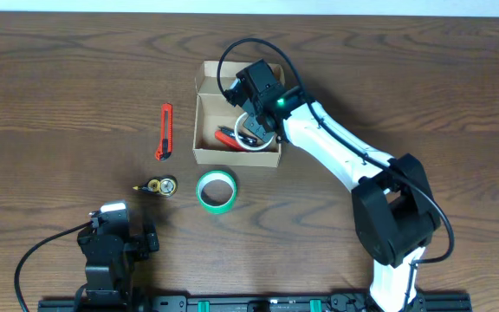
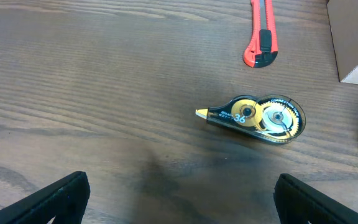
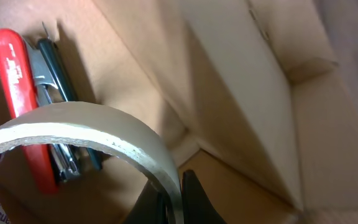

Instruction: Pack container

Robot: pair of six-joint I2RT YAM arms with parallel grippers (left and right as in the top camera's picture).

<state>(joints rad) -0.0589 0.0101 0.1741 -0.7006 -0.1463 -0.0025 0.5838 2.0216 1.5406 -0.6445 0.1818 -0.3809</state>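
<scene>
Roll (image 3: 73, 127) of pale tape, nearest the right wrist camera, pinched through its wall by the right gripper (image 3: 176, 198): one finger is inside the ring and one outside, the jaws nearly closed on the thin band. The roll hangs inside the box (image 3: 241, 81), which sits open at mid-table, and partly over a red tool (image 3: 17, 87) and a dark one beside it on the box floor. The step in hand appears to be setting the roll down. It is best lowered flat until it rests on the floor or on the tools, kept off the near wall and corner. The fingers then part only slightly, and the arm lifts straight up so that the inner finger does not drag the ring out. Whether the roll touches anything below cannot be told. Left gripper (image 2: 179, 199): spread wide, empty, above bare table (image 2: 73, 93) near the correction tape (image 2: 260, 115). The cutter (image 2: 261, 34) and green roll (image 1: 217, 190) lie outside the box, unpacked.
</scene>
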